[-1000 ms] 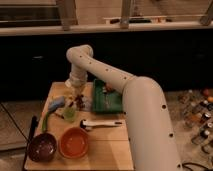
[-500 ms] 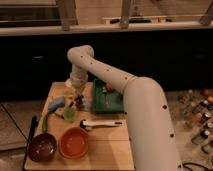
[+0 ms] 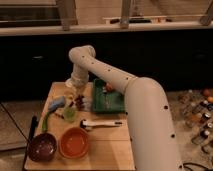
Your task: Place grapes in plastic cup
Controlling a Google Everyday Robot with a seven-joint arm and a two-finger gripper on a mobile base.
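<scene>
My gripper (image 3: 75, 96) hangs from the long white arm over the back left part of the wooden table. Dark reddish-purple grapes (image 3: 78, 103) show right below it; I cannot tell whether they are held or resting. A flat greyish thing lies just right of the grapes, next to the green tray. A small green cup (image 3: 69, 114) stands just in front of the gripper.
A green tray (image 3: 108, 96) with small items lies right of the cup. An orange bowl (image 3: 75, 143) and a dark purple bowl (image 3: 42, 147) sit at the front left. A white-handled tool (image 3: 100, 123) lies mid-table. A blue object (image 3: 56, 104) and a green stick (image 3: 47, 120) lie left.
</scene>
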